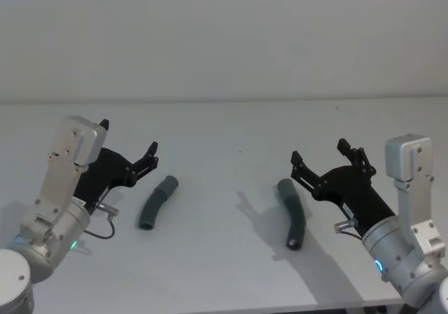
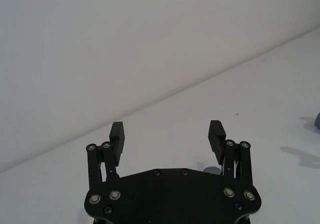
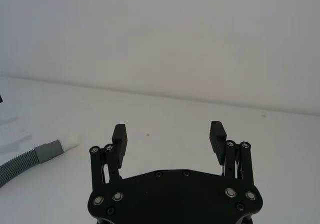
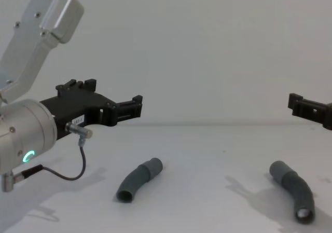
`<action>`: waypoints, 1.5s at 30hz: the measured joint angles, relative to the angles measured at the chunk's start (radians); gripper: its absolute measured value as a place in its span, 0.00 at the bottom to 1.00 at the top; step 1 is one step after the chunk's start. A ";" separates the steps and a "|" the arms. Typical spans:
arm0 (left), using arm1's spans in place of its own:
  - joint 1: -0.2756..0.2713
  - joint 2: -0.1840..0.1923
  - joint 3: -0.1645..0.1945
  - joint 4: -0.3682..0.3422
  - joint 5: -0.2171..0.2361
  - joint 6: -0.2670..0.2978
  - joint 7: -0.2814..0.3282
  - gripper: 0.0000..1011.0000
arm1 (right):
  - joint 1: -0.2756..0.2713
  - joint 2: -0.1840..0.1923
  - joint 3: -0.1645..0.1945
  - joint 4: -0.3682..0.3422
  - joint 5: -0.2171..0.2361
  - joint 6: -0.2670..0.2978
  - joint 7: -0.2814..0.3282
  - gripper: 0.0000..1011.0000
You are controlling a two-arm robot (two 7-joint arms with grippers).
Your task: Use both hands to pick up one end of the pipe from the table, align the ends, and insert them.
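Two dark grey bent pipe pieces lie apart on the white table (image 1: 224,129). The left piece (image 1: 157,202) (image 4: 137,180) has its lighter collar end (image 1: 169,183) pointing away from me. The right piece (image 1: 292,212) (image 4: 294,188) lies near the right arm. My left gripper (image 1: 129,138) (image 2: 166,131) (image 4: 114,94) hovers open and empty, left of the left piece. Just right of the right piece and above it, my right gripper (image 1: 319,152) (image 3: 169,131) (image 4: 299,104) is open and empty as well. In the right wrist view, a ribbed piece (image 3: 20,161) shows a grey collar (image 3: 48,149) and a white tip (image 3: 70,143).
A plain pale wall (image 1: 224,34) rises behind the table's far edge. The table's front edge (image 1: 210,308) runs close to both arm bases. A thin black cable (image 4: 67,175) loops below the left wrist.
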 joint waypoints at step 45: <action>0.000 0.000 0.000 0.000 0.000 0.000 0.000 0.99 | 0.010 -0.019 -0.018 -0.122 -0.021 0.368 -0.076 0.99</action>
